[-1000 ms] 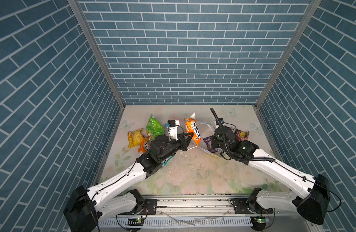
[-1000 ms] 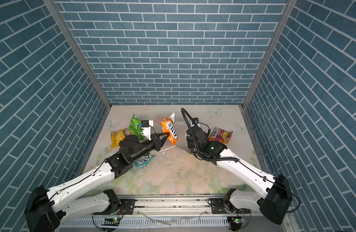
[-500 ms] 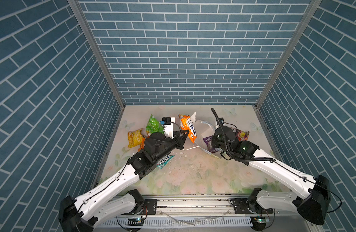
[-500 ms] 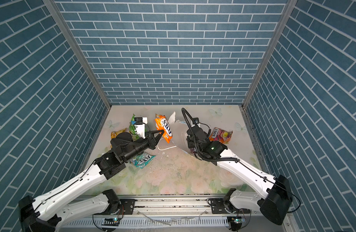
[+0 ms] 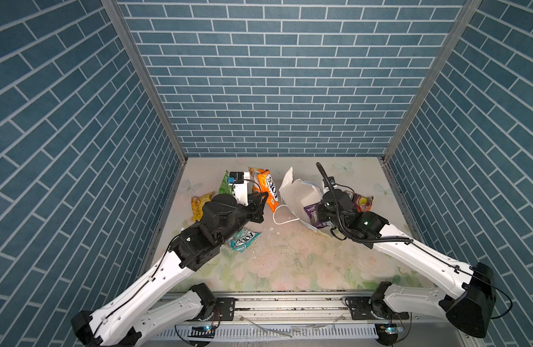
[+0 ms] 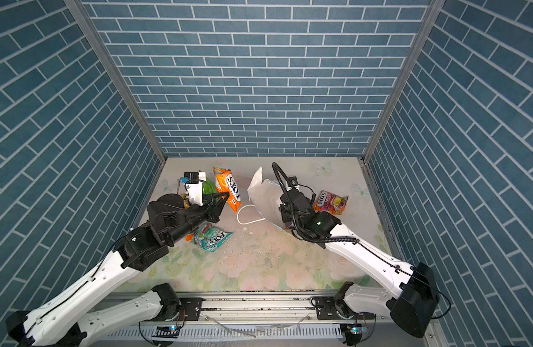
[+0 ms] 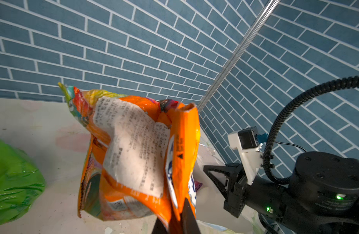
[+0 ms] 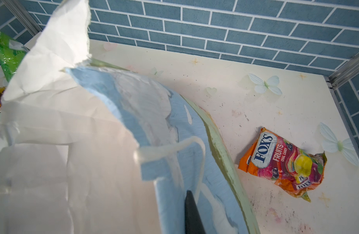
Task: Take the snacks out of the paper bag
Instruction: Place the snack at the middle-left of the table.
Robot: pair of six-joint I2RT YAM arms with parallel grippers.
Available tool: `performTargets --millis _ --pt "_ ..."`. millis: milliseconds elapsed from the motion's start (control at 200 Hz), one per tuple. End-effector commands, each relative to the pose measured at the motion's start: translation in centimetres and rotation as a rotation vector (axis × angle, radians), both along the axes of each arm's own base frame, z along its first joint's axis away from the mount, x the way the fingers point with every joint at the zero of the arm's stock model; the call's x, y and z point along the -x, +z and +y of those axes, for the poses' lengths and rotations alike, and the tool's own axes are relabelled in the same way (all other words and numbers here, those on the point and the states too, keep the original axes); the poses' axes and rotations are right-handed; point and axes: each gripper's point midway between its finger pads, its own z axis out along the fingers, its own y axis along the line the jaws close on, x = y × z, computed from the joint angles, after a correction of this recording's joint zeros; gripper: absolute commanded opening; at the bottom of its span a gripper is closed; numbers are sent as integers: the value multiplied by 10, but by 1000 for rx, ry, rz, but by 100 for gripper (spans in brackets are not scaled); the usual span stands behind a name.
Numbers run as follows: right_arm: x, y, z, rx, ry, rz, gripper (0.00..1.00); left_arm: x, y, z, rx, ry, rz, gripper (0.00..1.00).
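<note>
Right wrist view gives the closest look at the table (image 8: 225, 91): a cream top printed with pale butterflies, hearts and small gold stars, scuffed and flecked with dark specks. In both top views the print turns to large pink and green flowers toward the front edge, and white paper scraps (image 5: 271, 229) lie near the middle. Blue brick-pattern walls (image 5: 274, 75) close the table in on three sides, joined by grey metal corner posts (image 5: 145, 81). A metal rail (image 5: 289, 303) carrying both arm bases runs along the open front.

The paper bag (image 5: 298, 195) leans right of centre, torn rim up and white inside showing, with one cord handle (image 5: 284, 220) trailing on the table. The right fingers (image 7: 213, 172) are pressed together on its wall. A purple pack (image 5: 313, 210) shows inside the bag beside them.

The left fingers (image 7: 187, 218) pinch the lower edge of an orange FOX'S pack (image 5: 265, 183), held clear of the table just left of the bag. On the table lie a fruit candy pack (image 8: 281, 164) right of the bag, a teal pack (image 5: 242, 238) by the left arm, and a green chip bag (image 7: 12, 182) and a yellow packet (image 5: 199, 205) toward the left wall.
</note>
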Motion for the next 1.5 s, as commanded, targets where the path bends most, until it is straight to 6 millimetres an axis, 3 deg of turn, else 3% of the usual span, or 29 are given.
performTargets --millis 0,445,705,1130,1495 --pt "0 12 -5 7 1 -36 0 4 11 29 -61 83 -32 0" --pt "-1 16 -4 1 8 -56 0 32 6 118 -228 321 -36 0" --pt "-2 18 -3 0 14 -69 0 51 -14 157 -272 434 -6 0" --pt "-4 15 -1 12 22 -72 0 59 -46 193 -388 569 36 0" --pt "-5 11 1 18 21 -67 0 43 -73 181 -397 542 101 0"
